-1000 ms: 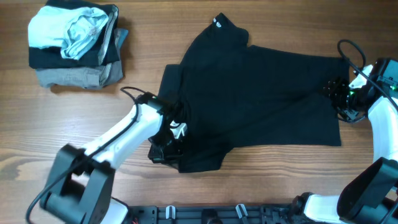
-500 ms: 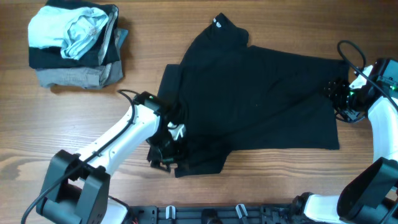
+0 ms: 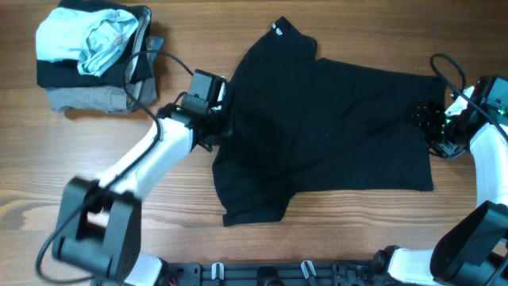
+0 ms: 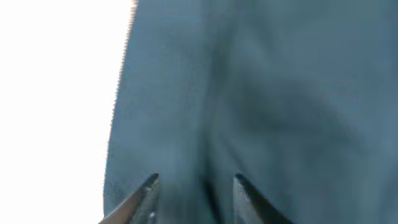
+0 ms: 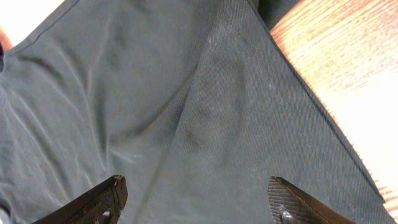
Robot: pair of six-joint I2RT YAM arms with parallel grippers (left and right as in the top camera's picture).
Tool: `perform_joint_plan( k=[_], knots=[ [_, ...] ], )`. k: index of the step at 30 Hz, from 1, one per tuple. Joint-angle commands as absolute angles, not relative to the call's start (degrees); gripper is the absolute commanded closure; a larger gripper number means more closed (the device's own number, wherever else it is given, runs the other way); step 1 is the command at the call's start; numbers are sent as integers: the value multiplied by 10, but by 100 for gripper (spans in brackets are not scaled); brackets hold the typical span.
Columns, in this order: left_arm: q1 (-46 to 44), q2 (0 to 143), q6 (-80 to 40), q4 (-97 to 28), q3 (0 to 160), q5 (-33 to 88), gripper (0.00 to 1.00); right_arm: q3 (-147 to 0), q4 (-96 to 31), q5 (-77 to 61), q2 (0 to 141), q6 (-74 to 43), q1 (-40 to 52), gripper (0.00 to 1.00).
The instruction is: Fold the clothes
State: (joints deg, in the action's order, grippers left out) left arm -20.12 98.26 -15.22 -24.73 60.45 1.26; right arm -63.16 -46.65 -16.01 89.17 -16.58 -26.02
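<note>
The clothes, one black short-sleeved shirt (image 3: 333, 135), lie spread across the middle of the table with a small white print (image 3: 279, 28) at the far edge. My left gripper (image 3: 221, 119) hovers at the shirt's left edge. In the left wrist view its tips (image 4: 194, 186) stand apart, low over the fabric (image 4: 280, 93), with a dark crease between them. My right gripper (image 3: 426, 119) sits at the shirt's right edge. Its jaws (image 5: 196, 193) are wide open just above the cloth (image 5: 155, 93), holding nothing.
A stack of folded garments (image 3: 95, 59), pale blue on top of black and grey, lies at the far left corner. Bare wooden table (image 3: 357, 230) shows along the front edge and to the left of the shirt.
My left gripper let go of the shirt's near-left corner and moved away from me to the shirt's left edge. The released corner now lies flat. The right arm has stayed put.
</note>
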Motion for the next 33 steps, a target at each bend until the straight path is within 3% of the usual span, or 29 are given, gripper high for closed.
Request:
perform_joint_plan(
  k=[1,6,10,13,14,15,23,29,33],
  knots=[
    [-161,1054,-138,-195,608,39,58,-633,-465,-152,898,-165,-259,22],
    [-141,1123,-137,-143,608,176,95,-633,-464,-152,898,-165,-259,22],
    [-137,1163,-147,-160,608,121,96,-633,-463,-149,898,-165,-259,22],
    [-115,1182,-245,-209,608,1,96,-633,-463,-131,898,-165,-259,22],
    [-102,1183,-278,-229,608,-24,96,-633,-461,-122,898,-165,-259,17],
    [-79,1183,-295,-239,608,-35,96,-632,-456,-103,898,-165,-259,7],
    [-16,1162,-292,-224,612,-24,96,-632,-463,-88,908,-136,-259,1],
    [-1,1128,-292,-263,632,-24,96,-632,-503,-45,963,-175,-259,2],
    [-1,1093,-292,-289,636,-24,94,-629,-559,-42,1022,-209,-260,16]
  ],
)
